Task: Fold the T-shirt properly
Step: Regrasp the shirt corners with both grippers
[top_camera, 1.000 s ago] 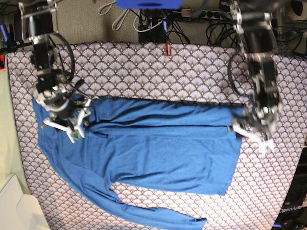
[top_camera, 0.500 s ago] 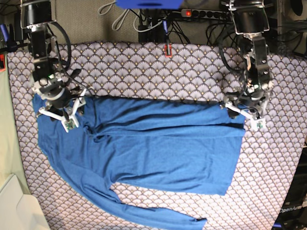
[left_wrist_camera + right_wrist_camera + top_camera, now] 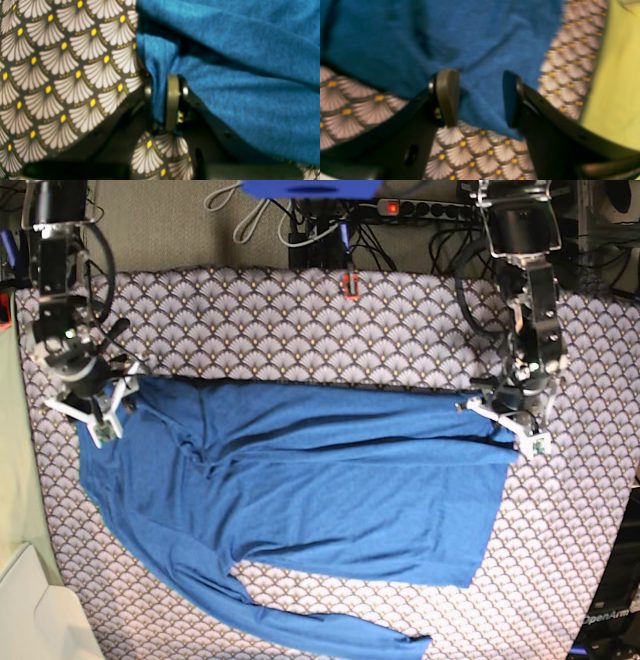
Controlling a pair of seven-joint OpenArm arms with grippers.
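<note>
My left jaws look clenched on the T-shirt hem corner, my right jaws stand released over its far end, and it lies long across the bench between them.

We can make out only one piece of writing: pale lettering that seems to read "OpenArm" on the dark equipment at the lower right edge of the base view. We find no print on the shirt and no words on the patterned cloth.
</note>
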